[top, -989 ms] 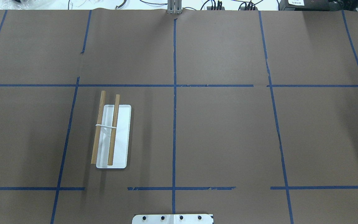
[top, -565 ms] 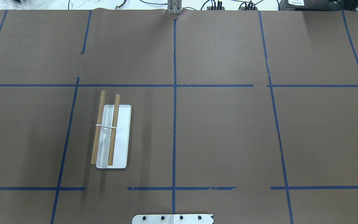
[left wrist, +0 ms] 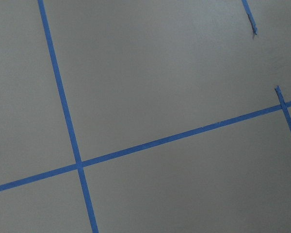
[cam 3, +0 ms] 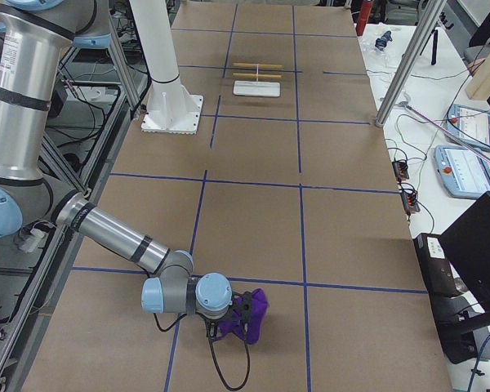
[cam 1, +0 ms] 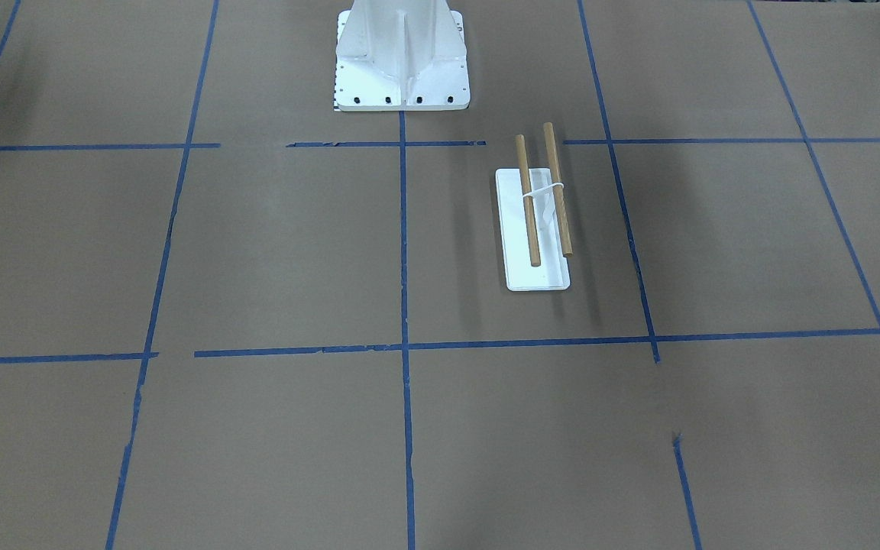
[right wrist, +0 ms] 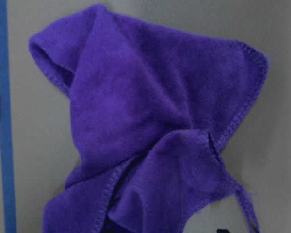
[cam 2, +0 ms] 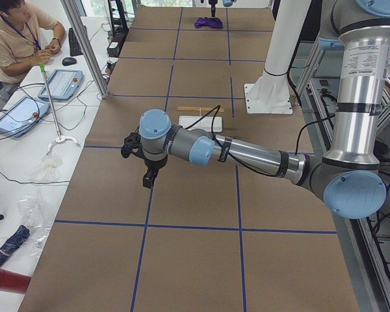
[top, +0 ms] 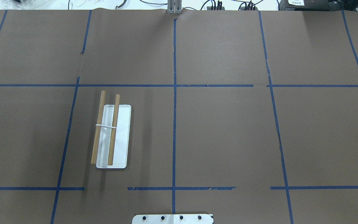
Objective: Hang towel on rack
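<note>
Brown paper gridded with blue tape covers the worktop (top: 228, 140). At its end on the robot's right lies a crumpled purple terry-cloth towel (cam 3: 255, 304), with the right gripper (cam 3: 237, 320) right at it. Whether it has clenched on the cloth I cannot tell. The white-based rack (top: 121, 137) stands well apart, left of centre, its two wooden dowels (top: 114, 129) running away from the robot. The left gripper (cam 2: 148, 177) hangs beyond the rack, empty, whether open or closed also unclear. The right arm is nearer, and the towel likely has to cross leftward.

Overhead and front views opposed, both steep over the rack (top: 112, 137); side views from either end; wrist cameras close-up.
</note>
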Robot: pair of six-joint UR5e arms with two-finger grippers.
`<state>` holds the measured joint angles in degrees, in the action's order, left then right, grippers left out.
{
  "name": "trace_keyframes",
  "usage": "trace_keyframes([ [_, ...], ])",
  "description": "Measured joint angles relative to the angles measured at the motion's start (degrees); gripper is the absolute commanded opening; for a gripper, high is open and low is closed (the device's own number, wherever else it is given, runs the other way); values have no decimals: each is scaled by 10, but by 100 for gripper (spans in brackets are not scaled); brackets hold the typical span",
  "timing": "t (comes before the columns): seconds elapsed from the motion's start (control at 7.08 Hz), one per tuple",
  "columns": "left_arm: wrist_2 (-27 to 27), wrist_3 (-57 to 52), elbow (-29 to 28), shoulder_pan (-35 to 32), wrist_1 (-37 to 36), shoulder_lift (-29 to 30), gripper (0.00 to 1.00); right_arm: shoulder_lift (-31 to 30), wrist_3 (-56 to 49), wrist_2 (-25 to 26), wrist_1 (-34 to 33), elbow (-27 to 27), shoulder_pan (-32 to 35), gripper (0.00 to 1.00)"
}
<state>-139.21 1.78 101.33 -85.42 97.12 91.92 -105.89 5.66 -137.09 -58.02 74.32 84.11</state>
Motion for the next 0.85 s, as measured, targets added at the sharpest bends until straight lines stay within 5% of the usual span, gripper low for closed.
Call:
trace_keyframes([
  [0.42,0,0,-1,0,0,0,100,0,1,-42,2,17,8,0],
  [0.85,0,6,-6,0,42,0,100,-37,32,-65,-39,191,58,0],
])
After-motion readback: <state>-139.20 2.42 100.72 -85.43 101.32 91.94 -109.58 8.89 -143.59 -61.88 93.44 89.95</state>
